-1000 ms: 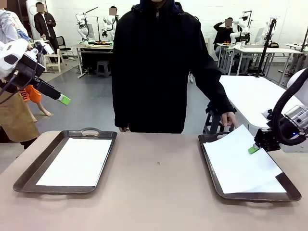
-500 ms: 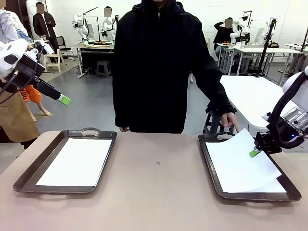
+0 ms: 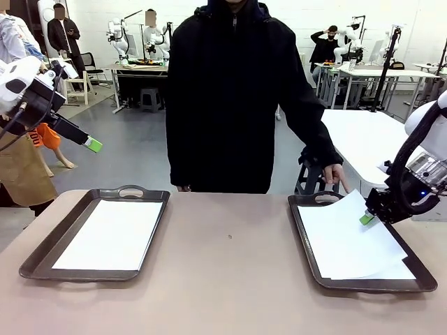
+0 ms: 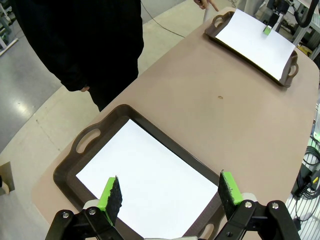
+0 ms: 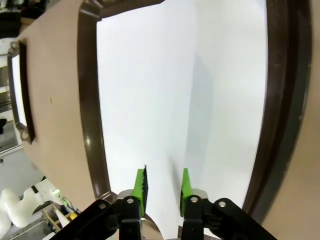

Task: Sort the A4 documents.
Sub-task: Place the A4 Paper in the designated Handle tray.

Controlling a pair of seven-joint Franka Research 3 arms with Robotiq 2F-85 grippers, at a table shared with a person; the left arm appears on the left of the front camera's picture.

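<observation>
Over the right-hand dark brown handled tray (image 3: 302, 230) your right gripper (image 3: 367, 218) hovers with its jaws partly parted, straddling the raised edge of the top thin white A4 paper sheet (image 3: 346, 234) but not visibly clamping it. That sheet's long axis runs away from you towards the person's hand (image 3: 335, 174). Your left gripper (image 4: 170, 192), jaws wide and empty, hangs above the white sheet (image 4: 150, 187) in the left dark tray (image 4: 67, 167), across the tan desk (image 3: 230, 279).

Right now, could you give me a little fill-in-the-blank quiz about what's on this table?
1. Each white sheet lies inside a dark ____.
2. The number of trays on the table is ____.
3. The person's hand is near the ____ tray's far handle.
4. The left gripper hangs above the left tray with its jaws ____.

Missing words: tray; two; right; open
</observation>
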